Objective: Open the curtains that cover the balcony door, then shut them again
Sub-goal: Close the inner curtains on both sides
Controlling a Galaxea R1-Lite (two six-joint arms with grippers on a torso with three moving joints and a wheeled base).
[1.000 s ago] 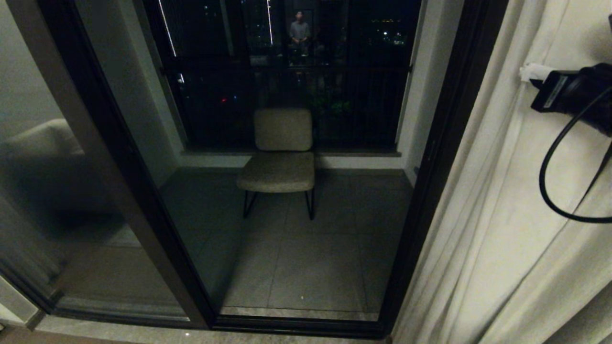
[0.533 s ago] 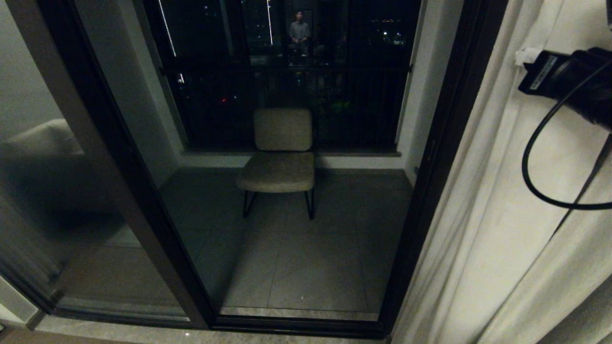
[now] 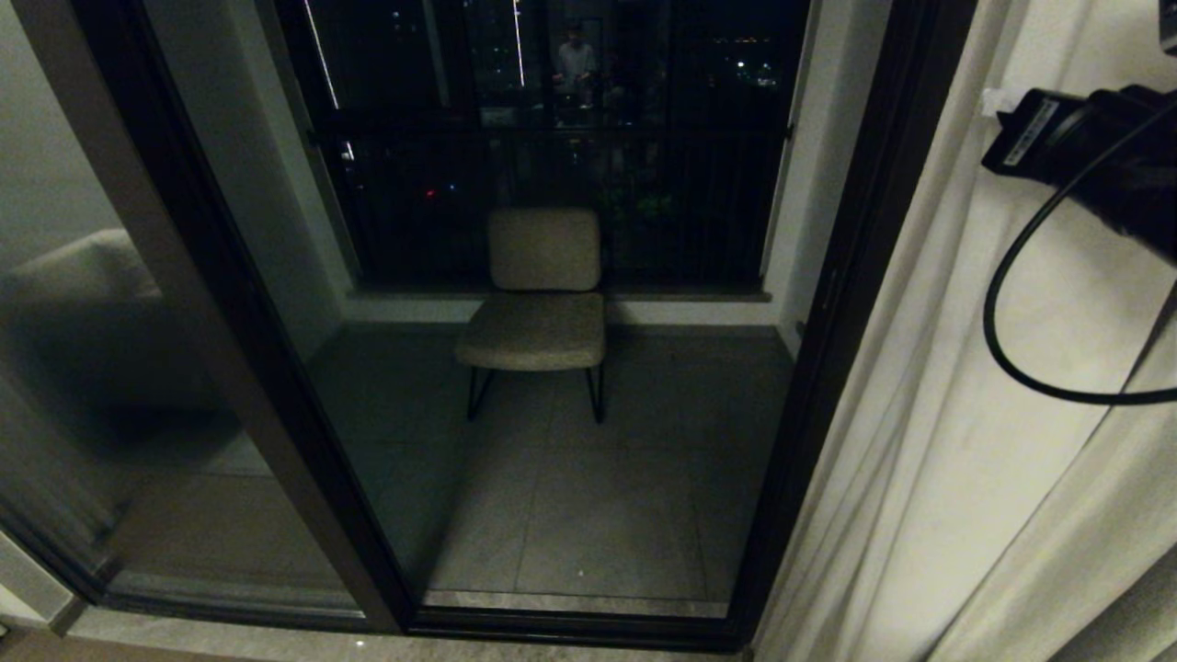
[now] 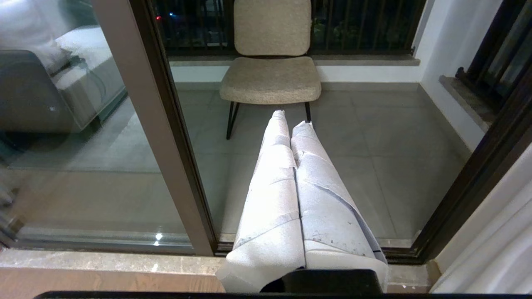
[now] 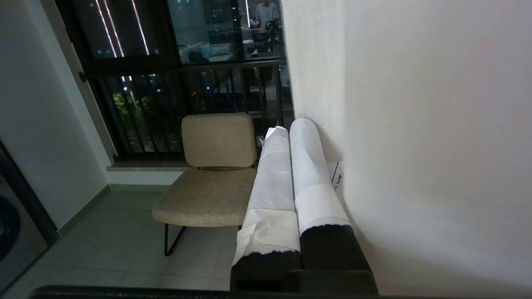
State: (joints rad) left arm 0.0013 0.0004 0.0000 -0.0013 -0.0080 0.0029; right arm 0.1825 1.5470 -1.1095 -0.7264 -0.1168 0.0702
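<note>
I have the right gripper [image 5: 291,124] raised beside the curtain [image 3: 965,441], high on the right of the head view. Its two white-wrapped fingers [image 5: 305,162] are pressed together with nothing between them, and the outer one lies against the cream fabric near its vertical edge; I cannot tell whether it presses in or only brushes it. A black cable loops down from the arm in front of the cloth.

The left gripper [image 4: 293,124] is parked low, its paper-wrapped fingers also closed and empty, pointing at the balcony door [image 3: 828,303] from just inside the sill.

The curtain is drawn off to the right, so the glass stands uncovered. It hangs in soft vertical pleats, a woven off-white panel reaching down past the bottom of the head view, just beside the dark right-hand door frame.

Through the glass I see a small balcony with a pale grey tiled floor, a dark railing of vertical bars, and night lights beyond. A chair [image 3: 542,294] with beige, nubbly upholstery and thin black metal legs stands centred against the railing. A person is reflected faintly in the upper glass. On the left pane a sofa shows as a reflection. A stone sill runs below the door track.
</note>
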